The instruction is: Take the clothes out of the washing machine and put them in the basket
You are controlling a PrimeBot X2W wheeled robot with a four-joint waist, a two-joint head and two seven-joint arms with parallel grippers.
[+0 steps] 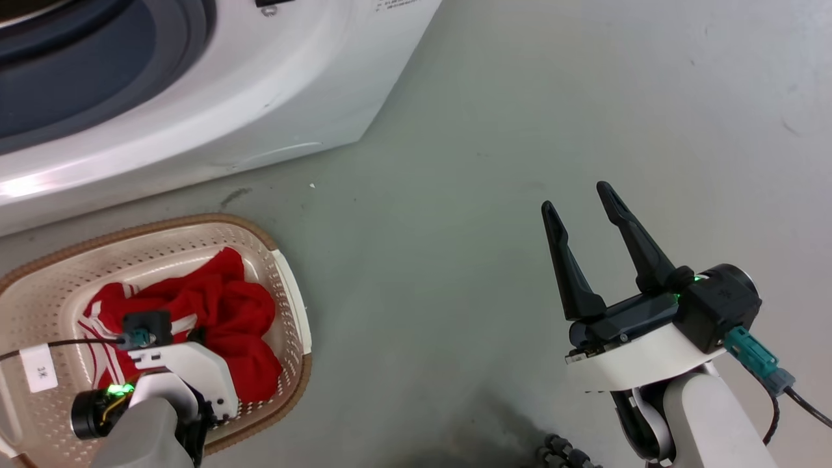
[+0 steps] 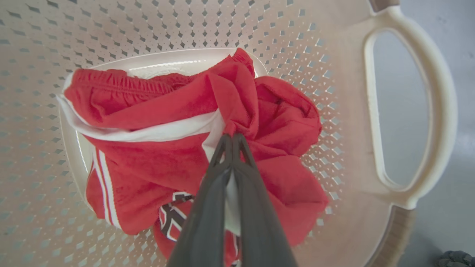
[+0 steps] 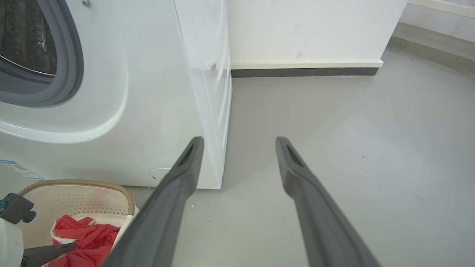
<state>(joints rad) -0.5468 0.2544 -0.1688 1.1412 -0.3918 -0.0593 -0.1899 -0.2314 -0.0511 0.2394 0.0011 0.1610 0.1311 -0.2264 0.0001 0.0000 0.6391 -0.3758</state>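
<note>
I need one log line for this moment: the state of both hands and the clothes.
left hand: shut on soft red clothes | clothes: inside cream perforated plastic basket | right hand: open, holds nothing, over grey floor

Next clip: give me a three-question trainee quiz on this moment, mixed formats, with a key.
1. True or false: the left end effector is shut on the clothes.
2. Where do the clothes lie? A) in the basket B) on a shelf C) on a chair
3. Fill in: the right end effector is ____ (open or shut) and holds nothing.

Key: 1 true; 2 A; 3 open.
</note>
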